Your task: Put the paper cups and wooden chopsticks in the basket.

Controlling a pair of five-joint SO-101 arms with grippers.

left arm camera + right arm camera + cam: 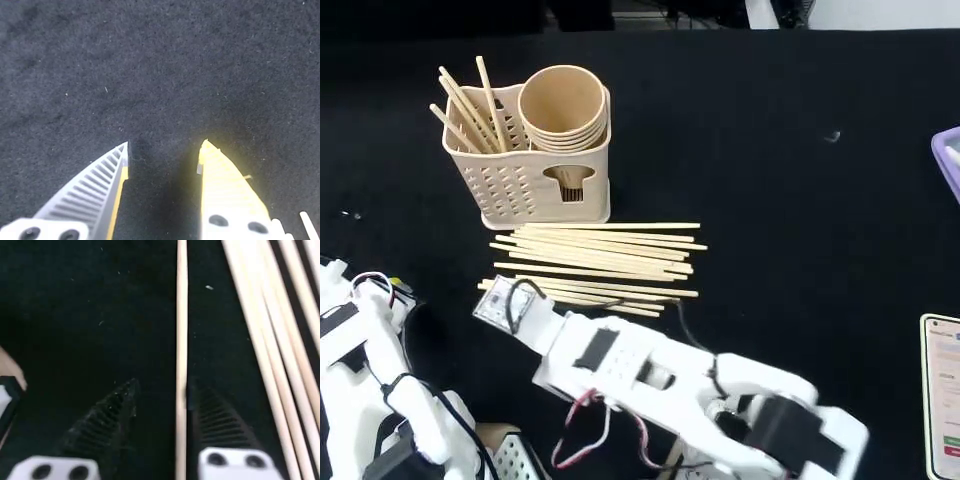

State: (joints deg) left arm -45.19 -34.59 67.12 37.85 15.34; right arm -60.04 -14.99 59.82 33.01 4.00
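Note:
A beige perforated basket [520, 190] stands at the back left of the black table. It holds a stack of paper cups [563, 105] and several wooden chopsticks [470, 110] leaning in its other compartment. A pile of loose chopsticks [600, 258] lies flat just in front of it. My right gripper [162, 385] is open at the left end of that pile. One chopstick [181, 315] runs between its fingers, close against one finger [215, 420]. My left gripper [165, 144] is open over bare black cloth with nothing between its fingers. The left arm [365, 360] sits at the front left.
The right arm [650, 375] stretches across the front middle of the table. A purple object [948, 160] and a flat white device [942, 395] lie at the right edge. A small beige perforated piece [512, 452] shows at the front edge.

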